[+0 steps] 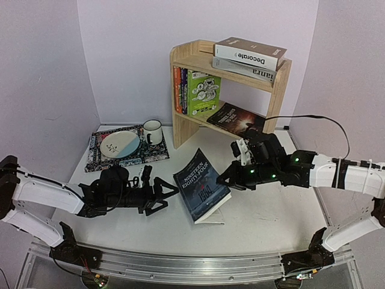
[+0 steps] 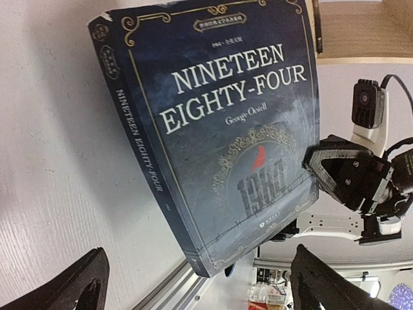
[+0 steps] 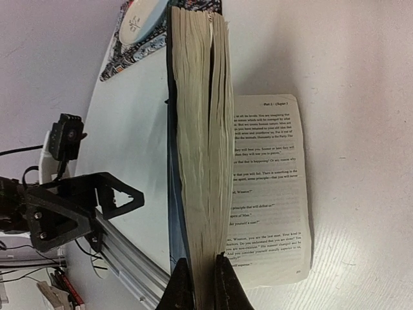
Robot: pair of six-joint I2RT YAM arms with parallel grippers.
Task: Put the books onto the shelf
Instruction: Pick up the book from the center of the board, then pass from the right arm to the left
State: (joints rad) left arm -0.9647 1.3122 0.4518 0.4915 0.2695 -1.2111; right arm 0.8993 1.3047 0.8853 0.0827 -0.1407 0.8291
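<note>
**Top external:** The left gripper (image 1: 160,195) is spread wide and empty. The "Nineteen Eighty-Four" paperback (image 1: 201,186) stands tilted on the table (image 1: 264,217) just ahead of its fingertips, apart from them. The right gripper (image 1: 225,179) is pinched on the book's opposite edge. The pine shelf (image 1: 186,90) lies well beyond both hands and already carries other books.

**Left wrist:** The front cover squarely faces this hand, spine to one side. The right gripper overlaps the cover's fore-edge. How much of the book it encloses cannot be told here.

**Right wrist:** This view alone shows the hold. The fingers (image 3: 184,287) clamp the front cover and the page block, while printed pages (image 3: 268,194) headed "Chapter 1" lie splayed flat on the table beside them, outside the grip.

**Handling, as judged:** This is a light, limp paperback with a smooth cover likely to slip, and its pages fan when held by part. It is better taken across the full thickness, near the spine
</note>
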